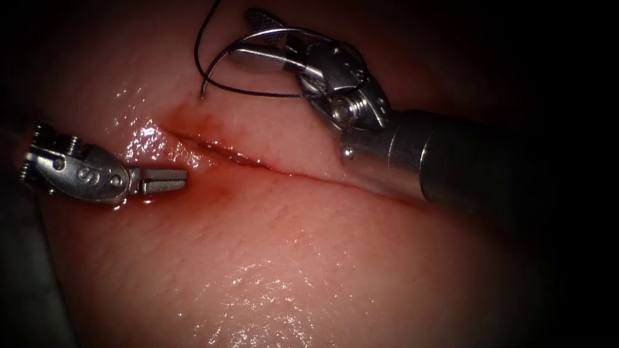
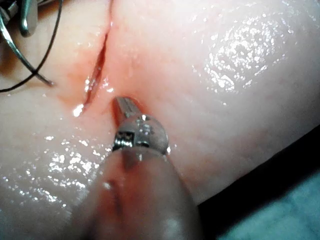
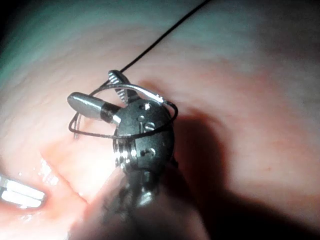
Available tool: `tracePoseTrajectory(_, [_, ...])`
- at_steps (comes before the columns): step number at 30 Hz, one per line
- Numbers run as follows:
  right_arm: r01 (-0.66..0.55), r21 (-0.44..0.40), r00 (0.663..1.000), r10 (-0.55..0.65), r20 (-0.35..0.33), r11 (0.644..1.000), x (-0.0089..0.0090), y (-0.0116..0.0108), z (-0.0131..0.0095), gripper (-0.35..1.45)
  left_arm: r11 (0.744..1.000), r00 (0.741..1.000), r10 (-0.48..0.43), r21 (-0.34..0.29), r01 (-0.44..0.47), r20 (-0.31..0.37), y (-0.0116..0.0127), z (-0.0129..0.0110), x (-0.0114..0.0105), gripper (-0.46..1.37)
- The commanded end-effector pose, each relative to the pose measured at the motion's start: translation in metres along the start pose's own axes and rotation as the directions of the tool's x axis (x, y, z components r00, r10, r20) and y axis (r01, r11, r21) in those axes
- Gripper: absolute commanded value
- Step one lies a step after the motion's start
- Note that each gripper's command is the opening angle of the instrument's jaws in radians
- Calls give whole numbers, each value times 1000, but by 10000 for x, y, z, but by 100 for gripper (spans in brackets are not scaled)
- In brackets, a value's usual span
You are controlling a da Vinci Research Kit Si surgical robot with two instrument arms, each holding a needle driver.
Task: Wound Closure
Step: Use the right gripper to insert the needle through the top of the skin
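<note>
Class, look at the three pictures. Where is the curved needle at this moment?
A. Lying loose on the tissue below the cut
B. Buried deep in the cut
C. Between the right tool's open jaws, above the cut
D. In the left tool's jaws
C: the needle curves out between the right tool's open jaws, while the left tool is shut on nothing beside the cut.

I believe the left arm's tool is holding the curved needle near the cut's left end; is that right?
Not quite: the endoscope view shows the left arm's tool near the cut's left end with shut jaws holding nothing; the needle is up at the right arm's tool.
</note>
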Motion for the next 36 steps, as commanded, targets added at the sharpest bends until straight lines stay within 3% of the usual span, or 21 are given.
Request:
tracePoseTrajectory(1, [5,23,1000,-6,9,1000,1,-1,2,99,1000,1000,0,-7,0,0,0,0,0,-35])
tracePoseTrajectory(3, [28,53,999,-29,21,998,0,-2,5,36,1000,1000,0,-7,0,0,0,0,0,-35])
tracePoseTrajectory(4, [48,66,998,-50,25,997,0,-2,5,-13,1000,1000,0,-7,0,0,0,0,0,-35])
tracePoseTrajectory(5, [61,81,998,-64,29,995,0,-2,5,-35,1000,1000,0,-8,0,0,0,0,0,-35])
tracePoseTrajectory(17, [265,41,963,-266,31,963,19,-3,20,-35,1000,1000,-1,-7,1,1,1,0,1,-35])
tracePoseTrajectory(20, [384,13,916,-383,123,923,27,-4,24,-35,1000,1000,-1,-7,1,1,1,0,1,-35])
tracePoseTrajectory(23, [499,2,840,-484,245,866,37,-7,28,-35,1000,1000,-1,-7,1,1,1,0,1,-35])
tracePoseTrajectory(28, [604,-34,754,-557,348,796,58,-23,35,-35,1000,1000,-1,-7,1,1,1,0,2,-35])
tracePoseTrajectory(30, [637,-31,705,-566,427,770,64,-33,41,-35,1000,1000,-1,-7,1,1,1,0,2,-35])
tracePoseTrajectory(36, [664,-19,635,-550,542,748,55,-48,54,-35,1000,1000,-2,-7,2,1,1,0,2,-35])
